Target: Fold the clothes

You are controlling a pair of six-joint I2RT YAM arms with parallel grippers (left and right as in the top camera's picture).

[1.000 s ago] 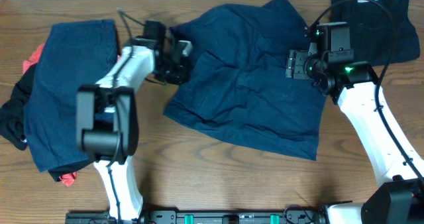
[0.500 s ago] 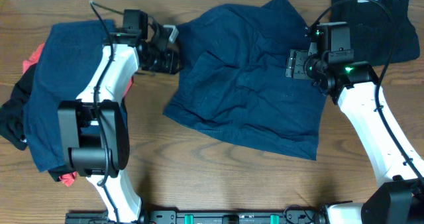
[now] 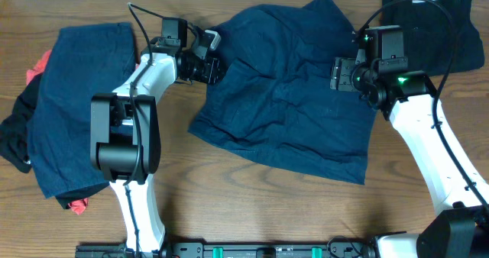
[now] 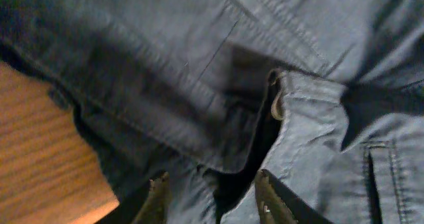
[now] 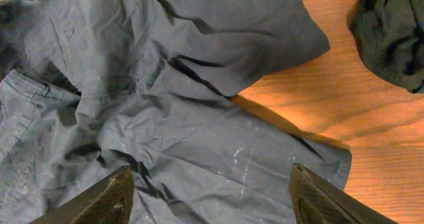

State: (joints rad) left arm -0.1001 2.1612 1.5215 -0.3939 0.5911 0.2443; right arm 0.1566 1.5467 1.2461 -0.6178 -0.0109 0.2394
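Left end effector [image 3: 215, 58] back — at shorts [image 3: 283, 98].

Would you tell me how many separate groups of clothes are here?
3: a pile at left, a navy garment spread at centre, a dark one top right.

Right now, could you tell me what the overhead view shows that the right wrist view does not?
Only overhead: the left gripper at the upper-left edge of the navy garment, and a pile of clothes at the left end of the table. Only right wrist: the right gripper seen close, plainly open above the fabric. Both: the navy garment, a dark garment lying apart from it, and the wooden table.
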